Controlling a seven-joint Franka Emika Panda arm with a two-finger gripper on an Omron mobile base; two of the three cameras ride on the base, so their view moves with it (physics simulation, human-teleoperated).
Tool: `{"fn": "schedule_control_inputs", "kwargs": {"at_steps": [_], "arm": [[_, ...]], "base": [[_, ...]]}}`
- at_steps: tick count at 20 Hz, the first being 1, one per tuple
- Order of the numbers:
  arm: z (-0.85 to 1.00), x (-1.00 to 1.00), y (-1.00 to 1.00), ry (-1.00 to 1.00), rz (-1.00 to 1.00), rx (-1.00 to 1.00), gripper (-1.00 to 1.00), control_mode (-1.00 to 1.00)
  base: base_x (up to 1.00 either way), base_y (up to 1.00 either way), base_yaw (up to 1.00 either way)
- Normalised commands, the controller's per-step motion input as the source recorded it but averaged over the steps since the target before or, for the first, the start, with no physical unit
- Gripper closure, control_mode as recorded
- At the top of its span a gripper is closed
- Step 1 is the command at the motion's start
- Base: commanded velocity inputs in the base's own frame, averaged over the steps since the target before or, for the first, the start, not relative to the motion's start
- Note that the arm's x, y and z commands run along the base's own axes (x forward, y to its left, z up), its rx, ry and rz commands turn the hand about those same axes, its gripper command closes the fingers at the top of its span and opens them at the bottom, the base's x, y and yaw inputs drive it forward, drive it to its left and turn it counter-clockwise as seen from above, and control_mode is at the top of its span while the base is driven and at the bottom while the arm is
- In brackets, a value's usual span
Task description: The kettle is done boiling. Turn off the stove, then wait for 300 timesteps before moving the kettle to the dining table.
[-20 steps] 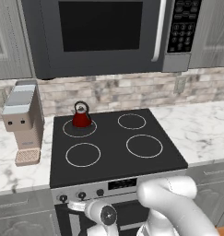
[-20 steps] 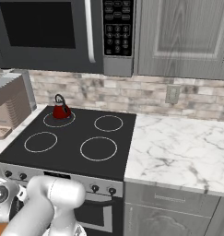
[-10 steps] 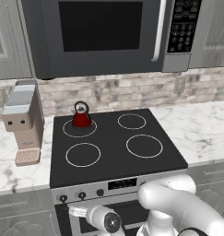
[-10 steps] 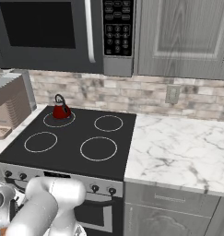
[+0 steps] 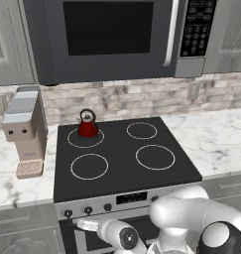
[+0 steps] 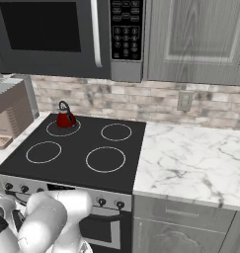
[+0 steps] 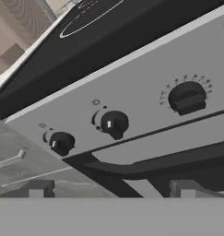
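Tool now nearer, wide open, just below stove knobs.

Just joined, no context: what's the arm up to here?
The arm is low in front of the stove, tool open and aimed at the front-panel knobs, touching none yet. It looks set to switch a burner on. The kettle sits on the back-left burner, untouched, beside the coffee machine.

Two base views flanking the stove, hand view close under its knobs
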Motion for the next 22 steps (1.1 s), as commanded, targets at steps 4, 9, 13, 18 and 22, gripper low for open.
{"fn": "schedule_control_inputs", "kwargs": {"at_steps": [4, 9, 13, 18, 22], "arm": [[0.52, -0.27, 0.00, 0.00, -0.03, 0.00, -1.00, -1.00], [0.55, -0.33, 0.00, 0.00, -0.02, 0.00, -1.00, -1.00], [0.61, -0.33, 0.02, 0.00, 0.00, 0.00, -1.00, -1.00], [0.62, -0.20, 0.13, 0.00, 0.00, 0.00, -1.00, -1.00], [0.66, -0.11, 0.20, 0.00, 0.00, 0.00, -1.00, -1.00]], "base": [[0.00, 0.00, 0.00], [0.00, 0.00, 0.00], [0.00, 0.00, 0.00], [0.00, 0.00, 0.00], [0.00, 0.00, 0.00]]}}
